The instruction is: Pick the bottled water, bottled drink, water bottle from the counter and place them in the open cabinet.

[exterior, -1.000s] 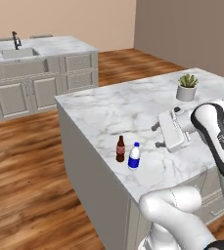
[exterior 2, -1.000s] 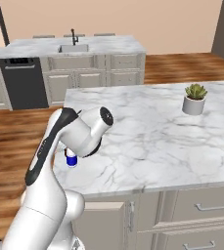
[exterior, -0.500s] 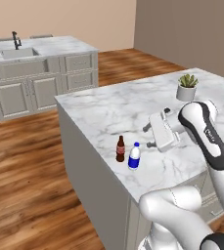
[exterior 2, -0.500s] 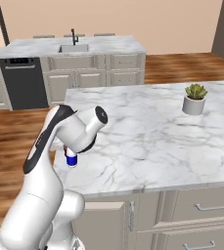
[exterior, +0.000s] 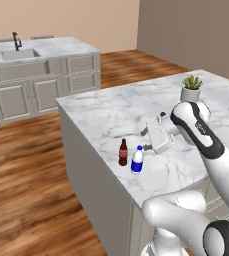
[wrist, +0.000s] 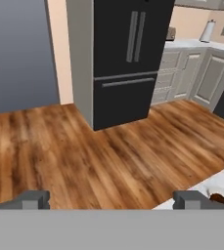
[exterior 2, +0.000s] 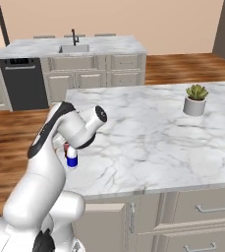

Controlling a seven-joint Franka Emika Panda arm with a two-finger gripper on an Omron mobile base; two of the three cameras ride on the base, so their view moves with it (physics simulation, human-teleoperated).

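Near the counter point(exterior: 106, 107) front-left edge we see the bottled drink point(exterior: 123, 152), then the bottled water point(exterior: 137, 160) touching-close beside it, both upright. Our gripper point(exterior: 153, 136) hovers at their 2 o'clock, jaws wide apart, holding nothing; bottles sit toward 8 o'clock.

Bottled drink point(exterior: 123, 152) and bottled water point(exterior: 137, 160) stand side by side on the counter point(exterior: 111, 110).

Wood floor point(exterior: 31, 180), black fridge point(wrist: 128, 53) (double-door), peach walls point(exterior 2: 133, 19).
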